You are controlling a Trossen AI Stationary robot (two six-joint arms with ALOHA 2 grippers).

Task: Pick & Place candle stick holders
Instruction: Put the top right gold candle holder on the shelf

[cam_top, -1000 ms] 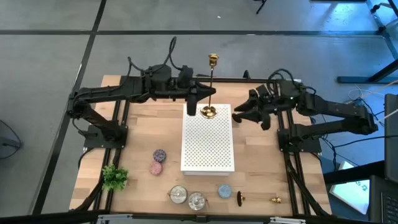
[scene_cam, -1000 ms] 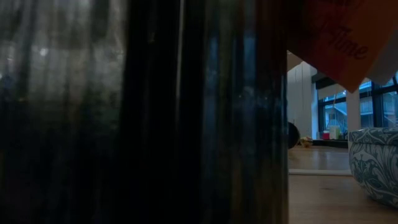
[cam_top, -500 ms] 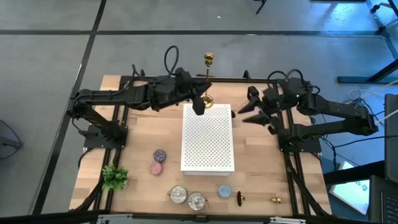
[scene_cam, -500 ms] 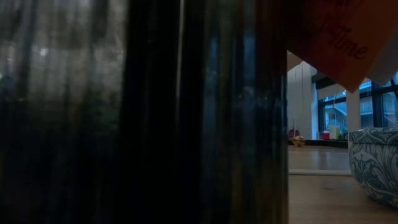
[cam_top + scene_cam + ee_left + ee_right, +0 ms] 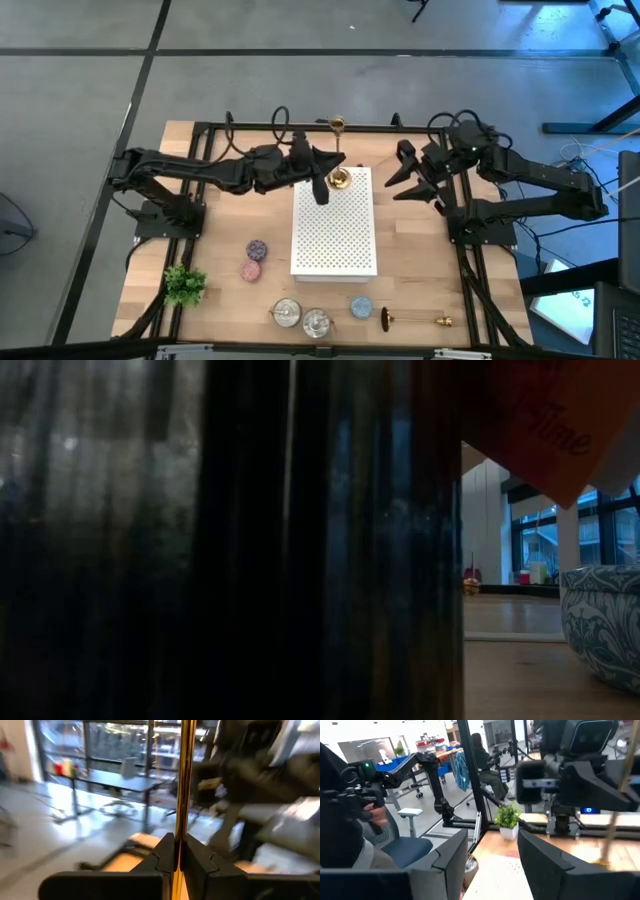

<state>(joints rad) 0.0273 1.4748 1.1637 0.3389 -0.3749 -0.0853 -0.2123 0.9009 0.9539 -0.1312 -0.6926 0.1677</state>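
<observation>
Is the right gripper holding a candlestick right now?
No: the right gripper is open and empty; the left gripper pinches the candlestick.

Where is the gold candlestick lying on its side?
High view: the fallen candlestick lies at the table's near edge, right side, beside the blue disc.

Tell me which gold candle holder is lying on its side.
The candle holder at the table's near edge lies flat beside the blue disc. The other candle holder stands upright in the left claw.
</observation>
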